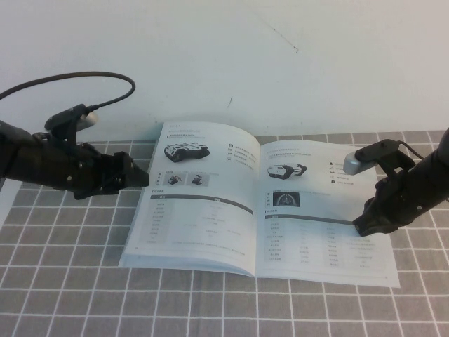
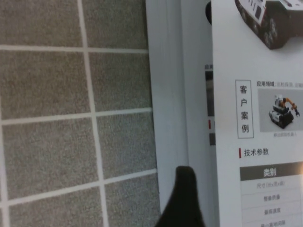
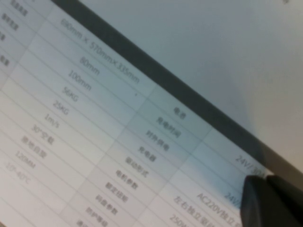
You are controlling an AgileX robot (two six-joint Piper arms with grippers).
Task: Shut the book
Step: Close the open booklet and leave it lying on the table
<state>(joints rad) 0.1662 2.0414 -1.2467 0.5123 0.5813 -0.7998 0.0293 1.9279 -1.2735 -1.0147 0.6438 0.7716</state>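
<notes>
**Item:** product manual, a thin booklet lying open and face up on a grey checked mat, near the middle of the table, with its spine running away from the robot.

**Task progress:** no part of the closing is seen done. Both halves lie spread and nearly flat. It is judged that one half is yet to be lifted, turned across the spine and laid on the other.

**Left gripper**: held low at the outer edge of the left page, just beside or touching it. Whether the jaws are released or clenched cannot be told.

**Right gripper**: set down on the right page near its outer edge, apparently pressing on it. The state of its jaws cannot be told either.

**Views compared:**
- High view: only here are both arms and the whole spread shown.
- Left wrist view: only here are the stepped page edges of the manual seen against the mat, with the dark gripper tip at them.
- Right wrist view: only a printed specification table is shown at close range, with the gripper tip upon it and no mat visible
</notes>
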